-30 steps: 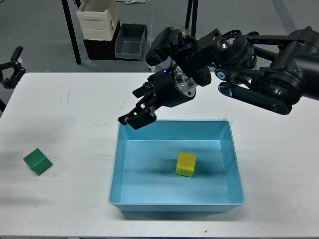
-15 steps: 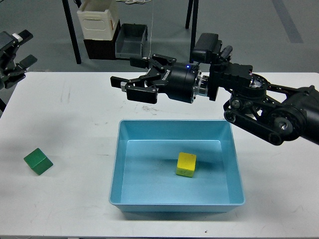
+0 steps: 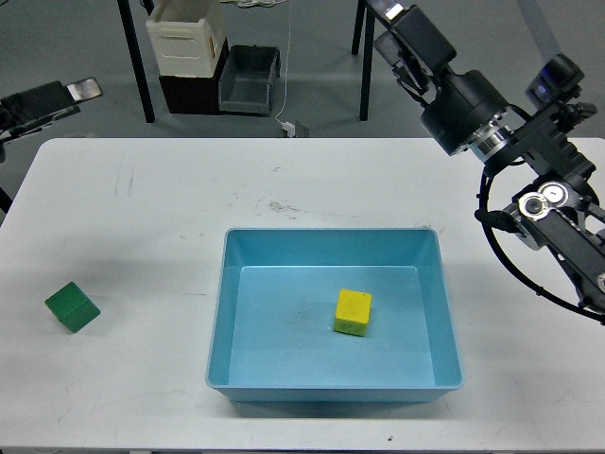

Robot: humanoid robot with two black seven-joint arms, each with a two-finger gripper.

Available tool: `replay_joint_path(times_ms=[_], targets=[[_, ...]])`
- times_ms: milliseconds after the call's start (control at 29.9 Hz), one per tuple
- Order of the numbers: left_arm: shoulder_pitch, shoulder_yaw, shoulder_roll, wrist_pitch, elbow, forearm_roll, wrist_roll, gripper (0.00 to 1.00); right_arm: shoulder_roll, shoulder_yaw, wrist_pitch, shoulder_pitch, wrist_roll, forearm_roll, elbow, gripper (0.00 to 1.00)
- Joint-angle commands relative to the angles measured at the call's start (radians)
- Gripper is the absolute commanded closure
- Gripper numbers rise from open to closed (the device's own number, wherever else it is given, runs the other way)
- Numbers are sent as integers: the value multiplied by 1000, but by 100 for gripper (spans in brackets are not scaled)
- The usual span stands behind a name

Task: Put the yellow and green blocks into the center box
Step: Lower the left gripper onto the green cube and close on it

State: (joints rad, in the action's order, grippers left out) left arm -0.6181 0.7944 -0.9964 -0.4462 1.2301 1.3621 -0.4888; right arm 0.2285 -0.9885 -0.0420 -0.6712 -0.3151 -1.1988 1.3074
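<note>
The yellow block [image 3: 352, 311] lies inside the blue box [image 3: 227, 312] in the middle of the white table, right of the box's center. The green block [image 3: 72, 307] sits on the table far left of the box. My right arm is raised at the upper right; its gripper end [image 3: 399, 17] points up and left at the top edge, and its fingers are cut off. My left gripper [image 3: 57, 97] shows as a dark shape at the far left edge, beyond the table's back corner, well away from the green block. Its fingers cannot be told apart.
The white table [image 3: 142, 218] reaches to all sides of the box. Behind it on the floor stand a cream bin [image 3: 186, 36] on a dark crate and a grey bin [image 3: 249, 78], next to black stand legs.
My right arm has swung up and to the right, from above the box's back rim to the upper right corner. The left gripper has shifted at the left edge. The blocks have not moved.
</note>
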Motion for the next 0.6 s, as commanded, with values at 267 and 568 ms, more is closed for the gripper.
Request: replay_joint_path(times_ms=[267,568], targets=[[-141,-332,-25,-42,181,371,0,0,17,-392,-185,436,1,146,190,0],[-362,-670,-18,-42,177,548,0,0,17,-498,-187,594,-12,154,194,0]])
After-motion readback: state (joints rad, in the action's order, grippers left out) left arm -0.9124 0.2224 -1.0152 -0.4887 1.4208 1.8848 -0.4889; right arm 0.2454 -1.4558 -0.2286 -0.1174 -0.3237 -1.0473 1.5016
